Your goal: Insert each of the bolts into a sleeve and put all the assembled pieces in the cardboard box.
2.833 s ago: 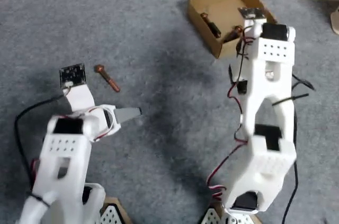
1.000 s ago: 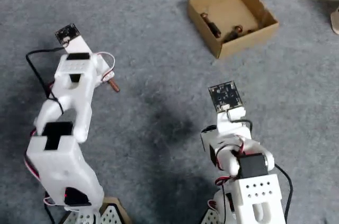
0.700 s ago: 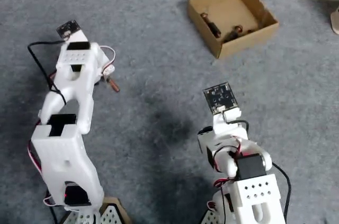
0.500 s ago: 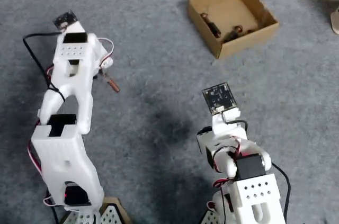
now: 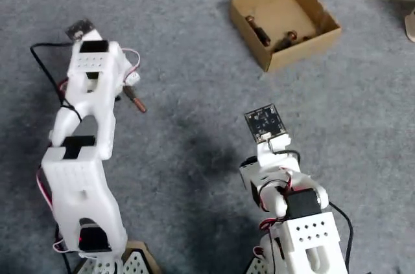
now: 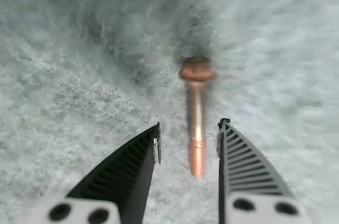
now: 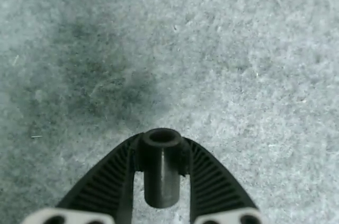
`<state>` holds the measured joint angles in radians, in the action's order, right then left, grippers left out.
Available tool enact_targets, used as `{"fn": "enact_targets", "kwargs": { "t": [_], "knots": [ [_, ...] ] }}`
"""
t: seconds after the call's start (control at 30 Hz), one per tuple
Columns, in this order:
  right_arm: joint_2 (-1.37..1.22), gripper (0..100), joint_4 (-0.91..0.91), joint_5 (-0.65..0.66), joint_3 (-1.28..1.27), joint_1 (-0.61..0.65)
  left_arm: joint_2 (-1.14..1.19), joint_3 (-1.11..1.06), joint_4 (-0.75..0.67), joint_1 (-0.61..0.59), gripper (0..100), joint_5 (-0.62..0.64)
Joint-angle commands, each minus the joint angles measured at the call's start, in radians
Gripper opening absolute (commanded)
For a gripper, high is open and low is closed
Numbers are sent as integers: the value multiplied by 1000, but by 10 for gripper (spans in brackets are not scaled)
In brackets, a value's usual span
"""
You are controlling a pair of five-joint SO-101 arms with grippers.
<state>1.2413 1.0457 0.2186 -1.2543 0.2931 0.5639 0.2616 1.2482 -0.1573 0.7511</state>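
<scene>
A copper bolt (image 6: 196,121) lies on the grey carpet, its hex head (image 6: 196,69) pointing away from my left gripper (image 6: 189,127). That gripper is open, with one finger on each side of the bolt's shank and not touching it. From above, the bolt (image 5: 135,100) pokes out beside the left arm (image 5: 91,86), which hangs over it. My right gripper (image 7: 161,149) is shut on a black sleeve (image 7: 161,173), held with its bore facing outward above bare carpet. The right arm (image 5: 285,190) sits folded at the near right.
The cardboard box (image 5: 302,48) stands at the far right, with assembled pieces (image 5: 259,30) lying inside. Grey carpet spreads between the two arms and the box. A pale object (image 5: 410,25) shows at the right edge.
The right arm pulled back from the box to the near right. The left arm stretched out over the bolt and settled with its fingers on both sides of it.
</scene>
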Motion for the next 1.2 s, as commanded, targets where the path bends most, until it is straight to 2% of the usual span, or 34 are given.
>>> {"fn": "enact_targets", "kwargs": {
  "t": [0.0,0.27,0.37,0.4,0.5,0.63,0.77,0.93,1.17],
  "knots": [
    [16,5,-22,14,7,5,54,47,-46,4,181,23],
    [16,5,-24,12,7,5,108,71,-60,8,171,51],
    [16,5,-24,9,5,8,110,122,-60,2,66,43],
    [16,5,-24,9,5,12,108,142,-58,-4,6,11],
    [18,5,-22,8,-7,51,108,200,-55,-1,3,-77],
    [93,5,-30,14,-51,99,97,262,55,7,4,-110],
    [302,5,-30,14,-134,110,24,297,199,76,4,-190],
    [596,5,30,15,-222,107,-87,288,307,191,4,-192],
    [567,5,-24,15,-259,108,-151,278,354,335,3,-201]
  ]
}}
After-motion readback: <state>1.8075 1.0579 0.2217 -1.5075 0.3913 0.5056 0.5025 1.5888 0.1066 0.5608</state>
